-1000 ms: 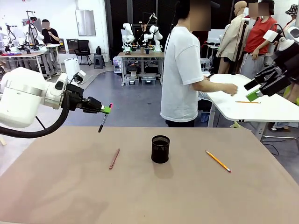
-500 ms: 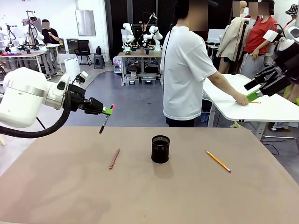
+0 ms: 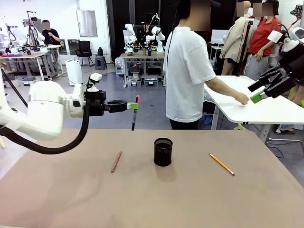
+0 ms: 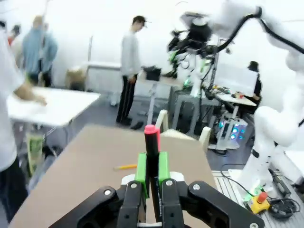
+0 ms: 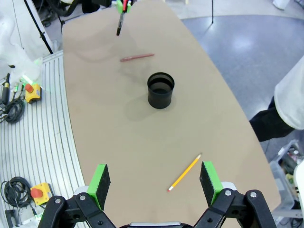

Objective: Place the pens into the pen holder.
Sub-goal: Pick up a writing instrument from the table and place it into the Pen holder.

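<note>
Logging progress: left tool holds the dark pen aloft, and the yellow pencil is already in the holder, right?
No. The left tool holds the dark pen aloft, but the yellow pencil lies on the table, apart from the pen holder; the front view shows it.

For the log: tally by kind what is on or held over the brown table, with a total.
Pens: 2, the dark pink-ended pen held in the left gripper and the reddish-brown pen lying flat
Pencils: 1, the yellow pencil lying flat
Pen holders: 1, the black mesh cup, with no pen in it
Total: 4
</note>
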